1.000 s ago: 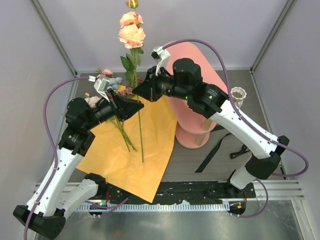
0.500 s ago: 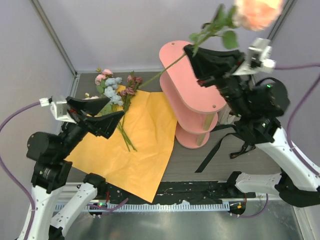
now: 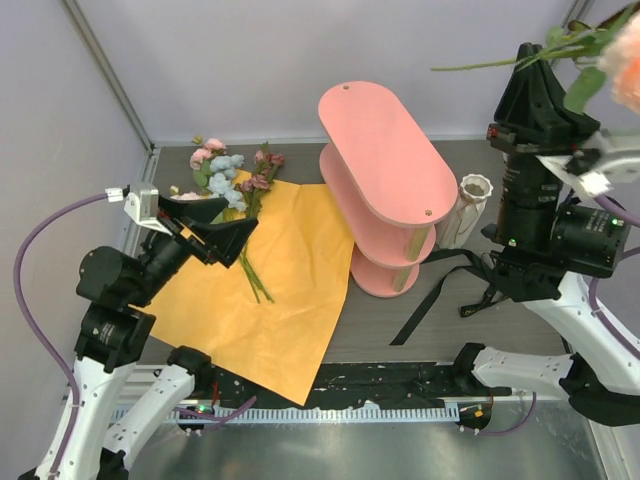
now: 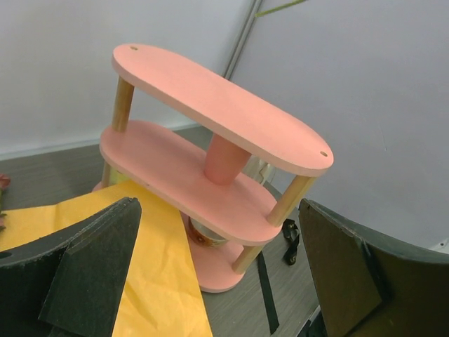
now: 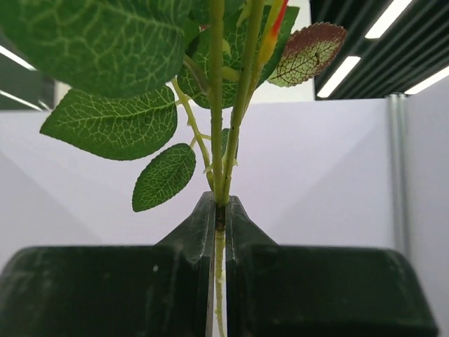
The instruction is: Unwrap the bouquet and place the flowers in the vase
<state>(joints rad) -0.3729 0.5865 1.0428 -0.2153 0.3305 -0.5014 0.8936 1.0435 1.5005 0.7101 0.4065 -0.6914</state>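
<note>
two arms to log, near side first. nearest, on the left: left gripper (image 3: 238, 214) hanging over the far-left part of the orange paper (image 3: 290, 300), jaws spread wide, nothing between them. from its wrist view, only the pink shelf (image 4: 210, 119) framed between the fingers (image 4: 91, 274). judged parked to the side so as not to foul the other arm

paper spread flat on the table (image 3: 400, 335), black ribbon (image 3: 432, 300) loose to its right by the shelf foot: unwrapping judged done

further back, rest of the flowers (image 3: 225, 175) lying at the far-left corner of the paper, heads past its far edge, stems (image 3: 252, 278) trailing onto the sheet; lying flat, probably for later picks

right of these, shelf standing between paper and vase (image 3: 474, 196). vase upright just behind and right of the shelf, touching it or not: cannot tell. no stem in its mouth

farthest and highest, at the right: right gripper (image 3: 532, 52) raised, clamped tight on a rose stem (image 5: 219, 168) just under the leaves (image 5: 112, 123). bloom (image 3: 628, 62) blurred at the frame edge, bare stem end out to the left. grip near the leaves judged to leave a long free end for the narrow neck

next, by judgement: tip the stem end down over the vase; risk of clipping the shelf top
</note>
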